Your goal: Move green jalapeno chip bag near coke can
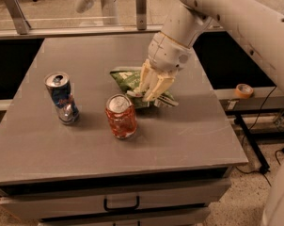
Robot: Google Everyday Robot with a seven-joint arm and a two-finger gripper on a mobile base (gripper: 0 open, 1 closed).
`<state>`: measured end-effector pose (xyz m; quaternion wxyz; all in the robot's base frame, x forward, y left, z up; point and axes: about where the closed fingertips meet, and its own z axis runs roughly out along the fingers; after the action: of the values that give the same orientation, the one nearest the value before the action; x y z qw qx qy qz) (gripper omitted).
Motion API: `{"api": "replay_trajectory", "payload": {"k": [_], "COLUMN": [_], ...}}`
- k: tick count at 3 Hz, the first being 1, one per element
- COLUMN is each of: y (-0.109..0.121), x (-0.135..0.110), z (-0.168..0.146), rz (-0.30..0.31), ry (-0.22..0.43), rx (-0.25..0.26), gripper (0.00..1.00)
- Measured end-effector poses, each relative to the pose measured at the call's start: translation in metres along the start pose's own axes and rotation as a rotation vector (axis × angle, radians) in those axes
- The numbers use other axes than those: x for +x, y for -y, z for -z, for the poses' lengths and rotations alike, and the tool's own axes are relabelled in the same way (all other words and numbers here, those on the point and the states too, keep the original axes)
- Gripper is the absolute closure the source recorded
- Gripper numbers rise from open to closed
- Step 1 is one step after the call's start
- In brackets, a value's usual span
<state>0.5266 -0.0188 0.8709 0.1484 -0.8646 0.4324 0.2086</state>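
Plainly found the green jalapeno chip bag (125,77) lying flat on the desk (193,131), just behind and to the right of the coke can (121,117) as seen from the camera, near it but apart from it. Found the end effector (149,92) pressed down onto the bag's right part, hanging from the white arm (217,4) reaching in from the upper right. Could not tell whether clenched on the bag or released. Noted the coke can upright toward the desk's middle, and a blue-and-silver can (62,98) upright well to its left, out of the way.

Judged the step in hand to be the setting-down beside the coke can, with the task close to done. To do it well, needed to keep the bag low and flat against the desk, not dragging the crinkly foil forward into the coke can, light and likely to tip at a nudge. Needed to let go cleanly, then lift straight up, clear of the bag's edge, so as not to snag the foil and pull it away. Needed also to withdraw up and to the right, away from both cans, never sweeping across the front of the desk.
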Motion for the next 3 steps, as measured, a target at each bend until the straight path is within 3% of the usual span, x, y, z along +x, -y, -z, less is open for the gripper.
{"api": "replay_trajectory", "payload": {"k": [1, 2, 3], "y": [-0.002, -0.001, -0.007], "x": [0.004, 0.007, 0.026], "z": [0.004, 0.007, 0.035], "rz": [-0.012, -0.018, -0.078], "ry": [-0.016, -0.035, -0.103], "rx": [0.013, 0.024, 0.082], "gripper": [0.12, 0.0, 0.0]}}
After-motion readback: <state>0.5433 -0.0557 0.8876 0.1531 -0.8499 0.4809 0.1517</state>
